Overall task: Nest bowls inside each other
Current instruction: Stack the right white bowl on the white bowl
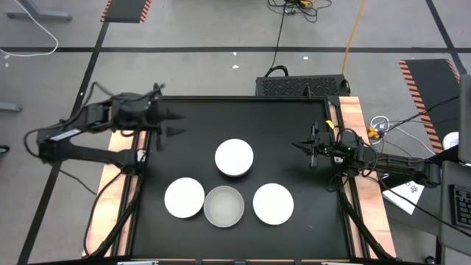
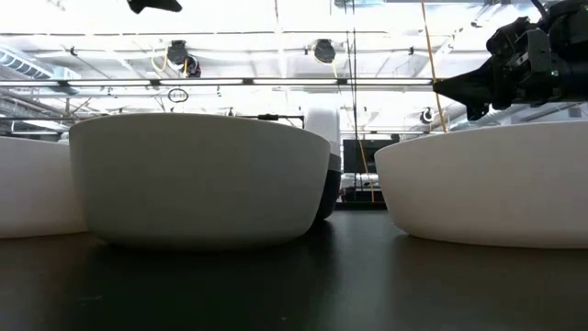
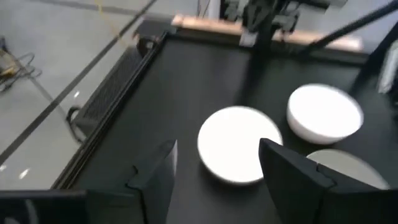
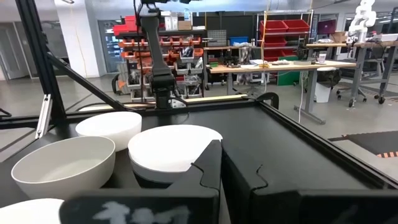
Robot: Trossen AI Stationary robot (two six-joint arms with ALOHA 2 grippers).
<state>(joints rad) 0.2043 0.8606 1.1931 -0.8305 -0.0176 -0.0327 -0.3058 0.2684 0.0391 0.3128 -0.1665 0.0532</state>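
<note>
Five bowls show on the black table. At the middle, a white bowl sits nested in a dark bowl beneath it. Along the near edge stand a white bowl, a pale grey translucent bowl and another white bowl, each on its own base. My left gripper hangs open above the table's far left, pointing toward the nested bowls and holding nothing. At the right edge my right gripper is shut and level, with nothing in it.
Raised wooden rails run along the table's left and right sides. A black box stands on the floor behind the far edge. Bare black table lies between the far edge and the bowls.
</note>
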